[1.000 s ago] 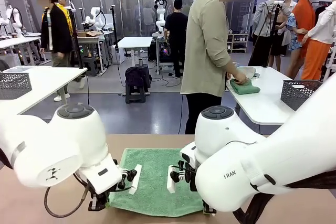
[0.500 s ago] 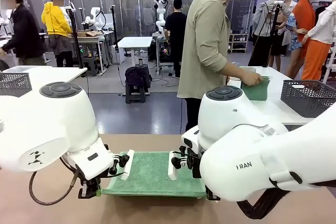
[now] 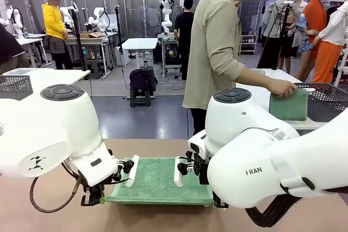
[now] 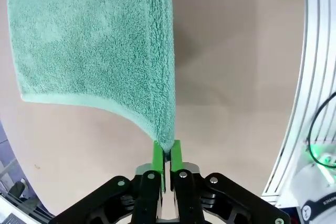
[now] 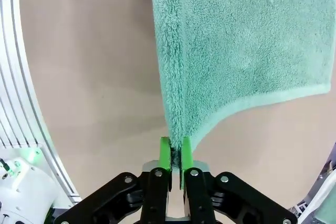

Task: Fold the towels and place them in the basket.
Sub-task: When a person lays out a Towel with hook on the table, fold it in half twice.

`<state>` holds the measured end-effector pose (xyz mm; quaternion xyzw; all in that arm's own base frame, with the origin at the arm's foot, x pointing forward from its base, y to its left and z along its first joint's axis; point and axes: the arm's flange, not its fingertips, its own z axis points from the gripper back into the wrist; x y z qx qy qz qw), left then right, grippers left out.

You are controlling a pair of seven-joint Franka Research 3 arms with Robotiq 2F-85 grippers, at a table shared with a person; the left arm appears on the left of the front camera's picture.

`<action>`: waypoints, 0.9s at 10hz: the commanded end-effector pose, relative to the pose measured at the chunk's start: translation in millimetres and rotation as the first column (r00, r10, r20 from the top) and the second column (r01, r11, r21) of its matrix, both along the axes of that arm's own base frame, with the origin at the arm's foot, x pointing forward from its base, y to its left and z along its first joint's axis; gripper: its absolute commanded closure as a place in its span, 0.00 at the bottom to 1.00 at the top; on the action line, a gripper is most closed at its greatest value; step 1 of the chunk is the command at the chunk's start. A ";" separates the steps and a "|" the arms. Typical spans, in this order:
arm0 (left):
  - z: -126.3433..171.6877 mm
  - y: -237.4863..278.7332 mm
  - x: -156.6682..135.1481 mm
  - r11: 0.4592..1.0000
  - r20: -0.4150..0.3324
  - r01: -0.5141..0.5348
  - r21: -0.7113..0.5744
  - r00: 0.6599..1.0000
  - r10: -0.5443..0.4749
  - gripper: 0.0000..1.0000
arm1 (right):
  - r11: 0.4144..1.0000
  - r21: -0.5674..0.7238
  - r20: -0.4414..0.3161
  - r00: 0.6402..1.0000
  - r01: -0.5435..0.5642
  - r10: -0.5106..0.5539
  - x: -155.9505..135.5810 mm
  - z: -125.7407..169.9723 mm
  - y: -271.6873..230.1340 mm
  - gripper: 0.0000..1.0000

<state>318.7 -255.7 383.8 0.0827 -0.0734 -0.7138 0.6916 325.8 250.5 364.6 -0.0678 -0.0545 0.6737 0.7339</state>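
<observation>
Mint green towel (image 3: 157,180) was held by its two near corners, one pinched in the closed left fingers (image 4: 157,153), one in the closed right fingers (image 5: 165,153). Its cloth was stretched away from both, over the counter (image 3: 163,218), long axis running arm to arm.

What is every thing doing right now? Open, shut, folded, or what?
Left pincer: shut on a towel corner.
Right pincer: shut on another corner of it.
Towel: unfolded, held by two corners.
Folded towel: gripped in the person's hand, by the basket.
Basket: upright, not tipped.
</observation>
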 end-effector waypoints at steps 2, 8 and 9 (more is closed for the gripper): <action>0.0 0.0 0.0 1.000 0.000 0.000 0.000 1.000 0.000 0.93 | 1.000 0.000 0.000 1.000 0.000 0.000 0.0 0.0 0.0 0.91; 17.9 -7.5 80.8 0.998 -0.058 -0.002 0.067 0.998 0.006 0.93 | 0.994 -0.001 -0.042 0.994 -0.105 0.105 96.6 16.3 -3.1 0.91; 16.3 -9.9 96.1 0.994 -0.066 -0.022 0.104 0.997 0.029 0.93 | 0.993 -0.017 -0.036 0.993 -0.113 0.113 111.1 20.4 2.5 0.91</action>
